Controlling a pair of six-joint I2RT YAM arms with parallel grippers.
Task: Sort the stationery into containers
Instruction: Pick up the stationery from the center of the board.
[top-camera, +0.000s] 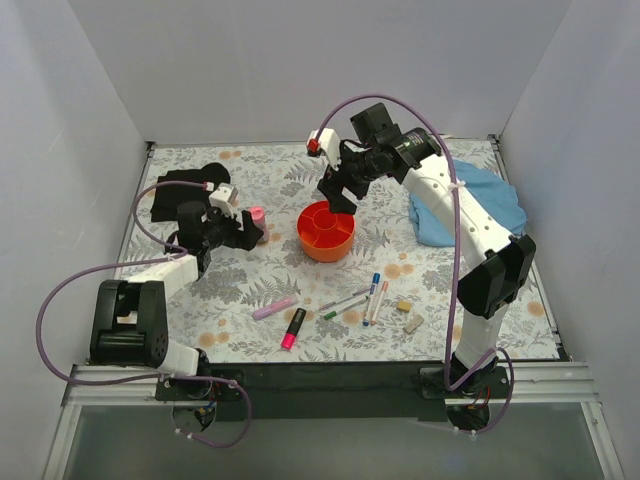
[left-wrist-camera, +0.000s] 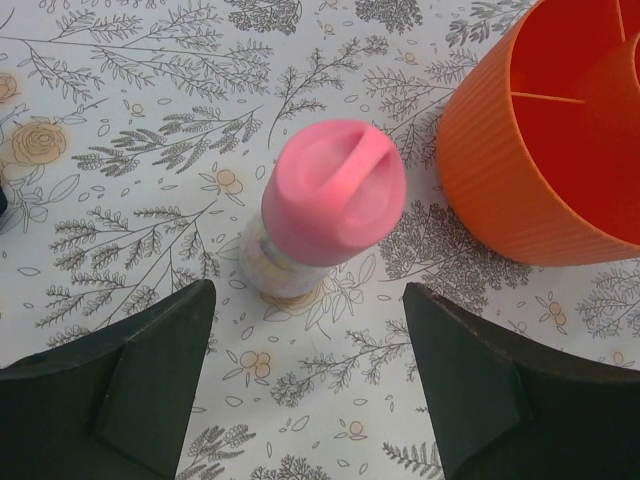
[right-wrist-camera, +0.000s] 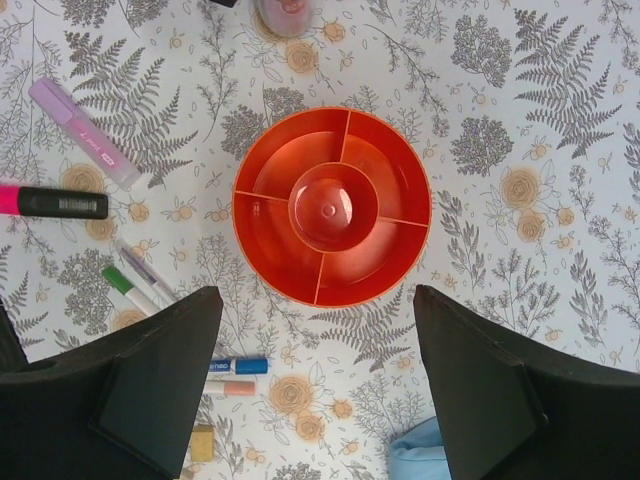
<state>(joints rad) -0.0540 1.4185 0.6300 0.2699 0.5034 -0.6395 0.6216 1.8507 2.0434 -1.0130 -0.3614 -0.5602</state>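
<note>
Pink bottle (left-wrist-camera: 333, 200) upright on floral table (left-wrist-camera: 150, 150), just left of orange tray (left-wrist-camera: 500, 170), apparently not touching it. Left gripper (left-wrist-camera: 310, 360) spread wide, empty; bottle just ahead of fingertips, not yet between them. Best approach: advance till fingers flank clear body under cap, squeeze gently, lift straight, clear tray wall. Right gripper (right-wrist-camera: 315, 370) also wide, empty, above tray. Only right wrist view shows every compartment bare. Only top view shows black cloth (top-camera: 185, 195) far left.
</note>
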